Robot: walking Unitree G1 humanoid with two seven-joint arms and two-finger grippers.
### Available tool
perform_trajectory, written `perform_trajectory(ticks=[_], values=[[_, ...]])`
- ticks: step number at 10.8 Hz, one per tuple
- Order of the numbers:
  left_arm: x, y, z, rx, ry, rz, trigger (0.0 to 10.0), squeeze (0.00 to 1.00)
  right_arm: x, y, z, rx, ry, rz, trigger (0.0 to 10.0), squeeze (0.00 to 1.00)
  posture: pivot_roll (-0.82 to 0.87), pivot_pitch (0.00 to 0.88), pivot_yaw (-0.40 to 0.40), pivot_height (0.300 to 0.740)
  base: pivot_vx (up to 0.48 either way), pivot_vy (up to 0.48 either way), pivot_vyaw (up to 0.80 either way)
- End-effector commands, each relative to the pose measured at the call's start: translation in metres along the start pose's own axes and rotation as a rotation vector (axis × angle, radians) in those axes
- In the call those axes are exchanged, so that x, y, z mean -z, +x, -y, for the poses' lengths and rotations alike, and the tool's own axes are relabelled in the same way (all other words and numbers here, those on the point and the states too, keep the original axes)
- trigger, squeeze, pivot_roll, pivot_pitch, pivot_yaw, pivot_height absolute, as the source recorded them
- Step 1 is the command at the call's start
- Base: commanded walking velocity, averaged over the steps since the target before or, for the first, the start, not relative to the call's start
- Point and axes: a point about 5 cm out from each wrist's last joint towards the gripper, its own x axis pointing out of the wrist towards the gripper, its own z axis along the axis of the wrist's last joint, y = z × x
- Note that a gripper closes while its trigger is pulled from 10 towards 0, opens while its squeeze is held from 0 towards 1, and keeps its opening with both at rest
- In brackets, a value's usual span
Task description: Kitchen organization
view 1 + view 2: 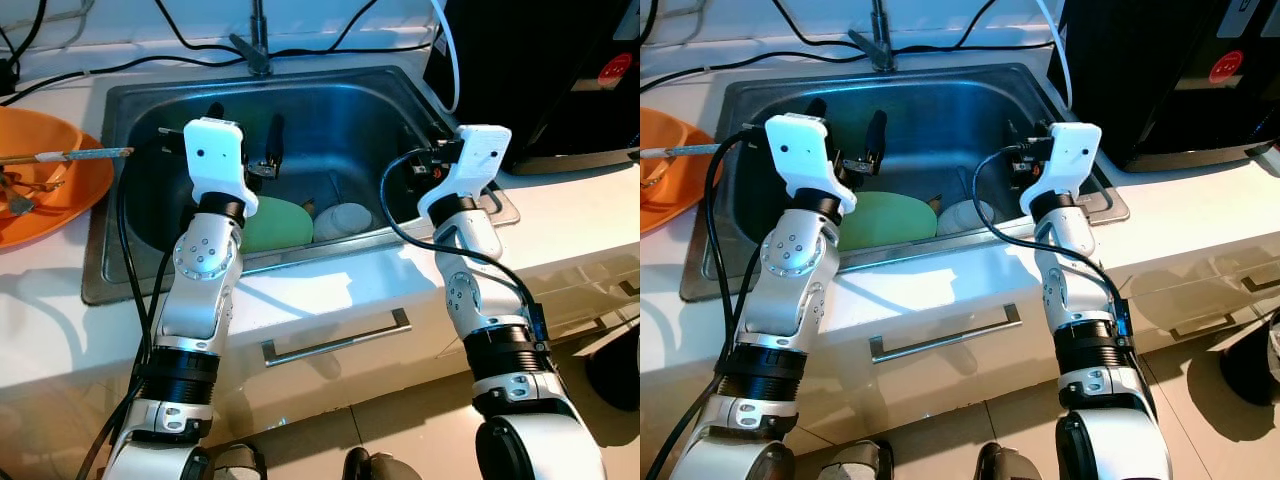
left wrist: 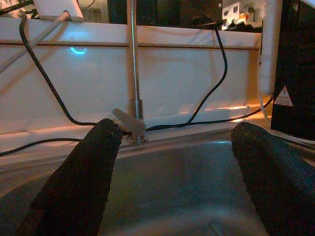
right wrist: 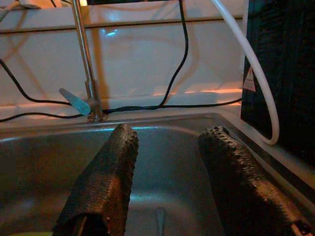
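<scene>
Jaws of both grippers stand apart and hold nothing, above the stainless steel sink (image 1: 120, 110) set in the white counter (image 1: 570, 215).

The left gripper (image 1: 245, 135) hangs over the left half of the basin, the right gripper (image 1: 1012, 140) over its right side near the rim. A pale green round plate (image 1: 275, 225) lies in the basin against the front wall, with a white bowl (image 1: 343, 220) just beside it to the right. A metal tap (image 3: 83, 64) rises at the sink's back edge. An orange plastic basin (image 1: 55, 180) with chopsticks (image 1: 65, 156) across it sits at the counter's left edge; a black appliance (image 1: 1160, 70) stands in the back right corner.
</scene>
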Motion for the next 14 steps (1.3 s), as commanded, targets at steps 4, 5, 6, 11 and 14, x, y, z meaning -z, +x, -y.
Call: perform_trajectory(ticks=[4, 5, 6, 11, 14], values=[[-0.013, 0.001, -0.001, 0.019, 0.186, 0.035, 10.0, 0.00, 0.000, 0.002, 0.001, -0.006, 0.001, -0.009, 10.0, 0.00, 0.10, 0.138, -0.061, 0.740, 0.000, 0.000, 0.00], [-0.016, -0.001, -0.005, 0.011, 0.207, 0.039, 10.0, 0.00, 0.001, 0.002, 0.001, -0.008, 0.003, -0.012, 10.0, 0.00, 0.10, 0.140, -0.063, 0.740, 0.000, 0.000, 0.00], [-0.019, -0.003, -0.009, 0.000, 0.228, 0.043, 10.0, 0.00, 0.001, 0.001, 0.000, -0.008, 0.003, -0.014, 10.0, 0.00, 0.10, 0.141, -0.063, 0.740, 0.000, 0.000, 0.00], [-0.022, -0.022, -0.022, -0.033, 0.282, 0.000, 10.0, 0.00, 0.004, 0.000, 0.000, -0.012, 0.009, -0.024, 10.0, 0.00, 0.11, 0.146, -0.063, 0.740, 0.000, 0.000, 0.00], [-0.022, -0.020, -0.010, -0.018, 0.227, 0.005, 10.0, 0.00, 0.004, 0.001, 0.000, -0.010, 0.006, -0.032, 10.0, 0.00, 0.10, 0.122, -0.063, 0.740, 0.000, 0.000, 0.00]])
